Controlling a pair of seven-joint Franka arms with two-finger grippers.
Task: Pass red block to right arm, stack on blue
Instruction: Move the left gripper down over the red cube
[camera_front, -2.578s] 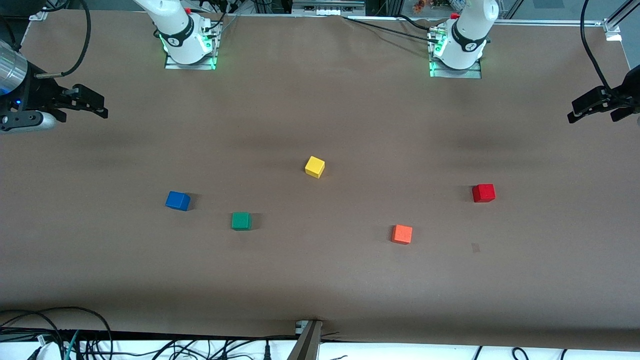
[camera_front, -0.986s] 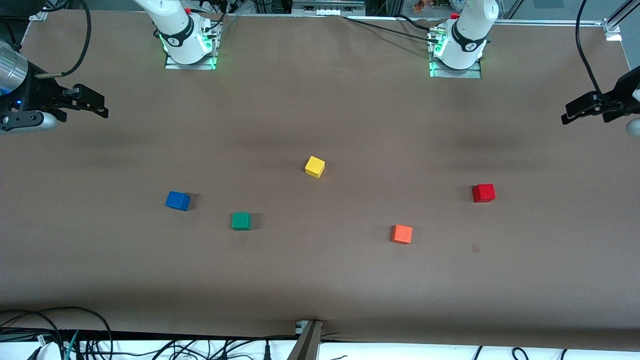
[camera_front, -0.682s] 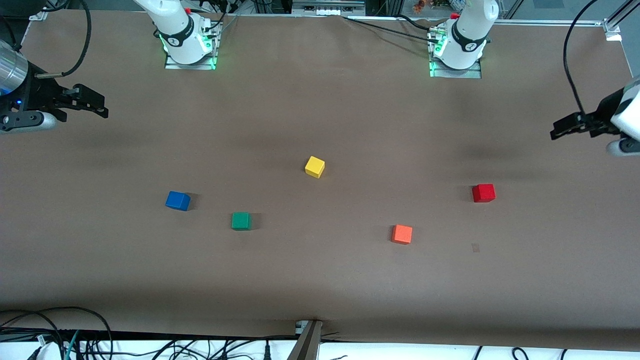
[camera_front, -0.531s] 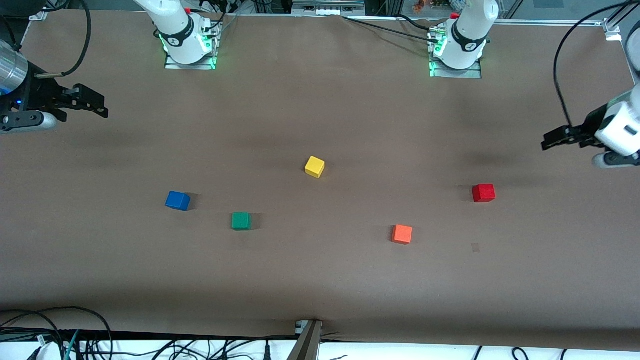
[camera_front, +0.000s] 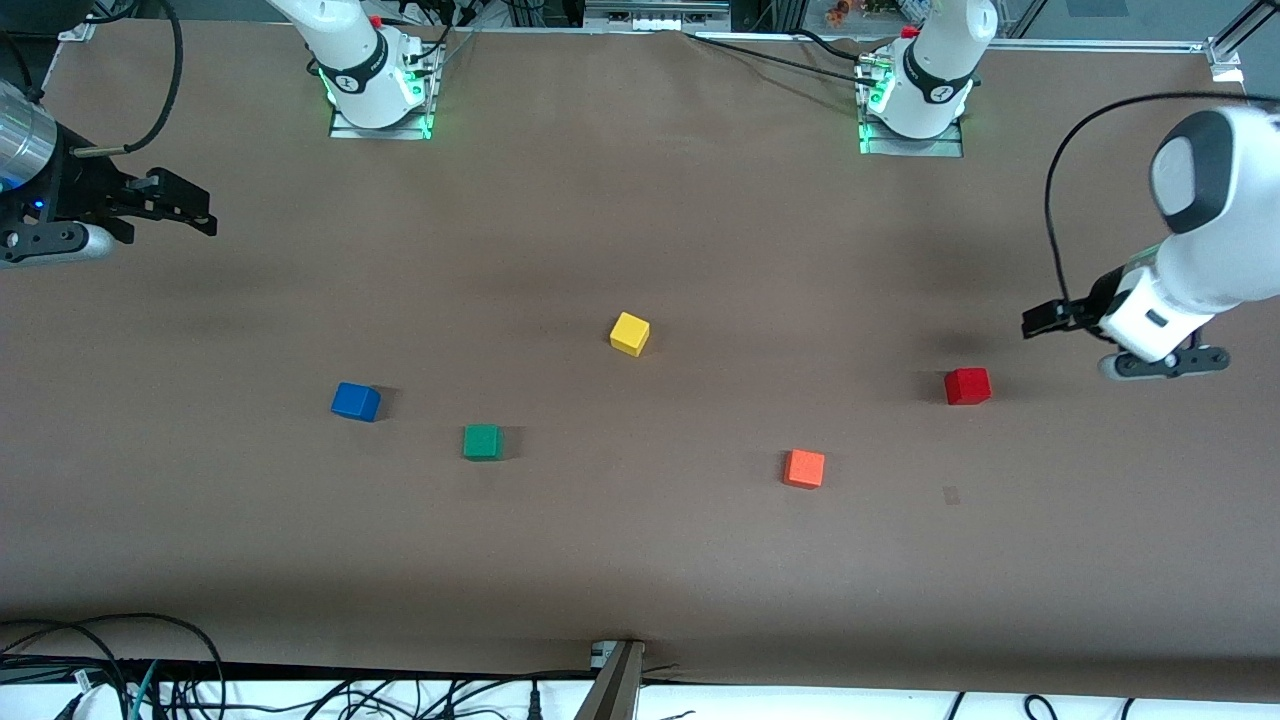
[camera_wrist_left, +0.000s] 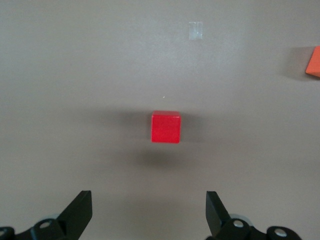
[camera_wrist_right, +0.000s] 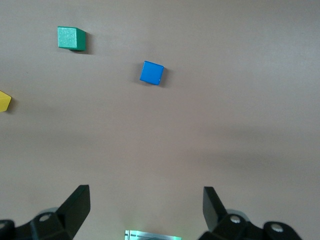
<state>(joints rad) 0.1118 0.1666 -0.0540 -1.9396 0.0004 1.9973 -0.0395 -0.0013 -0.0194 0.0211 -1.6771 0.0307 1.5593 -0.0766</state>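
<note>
Taking the yellow cube (camera_front: 630, 333) at mid-table as landmark: the orange cube (camera_front: 804, 468) and green cube (camera_front: 482, 441) lie nearer the camera, the red block (camera_front: 967, 386) toward the left arm's end, the blue (camera_front: 355, 401) toward the right arm's end, all well apart on bare table (camera_front: 640, 560). The left gripper (camera_front: 1040, 322) hangs spread near the red block; its wrist view shows a pale tape patch (camera_wrist_left: 196, 30). The right gripper (camera_front: 190, 212) waits, spread, over the table's edge.

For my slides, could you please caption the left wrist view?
Open left gripper above the brown table, small red cube ahead.
</note>
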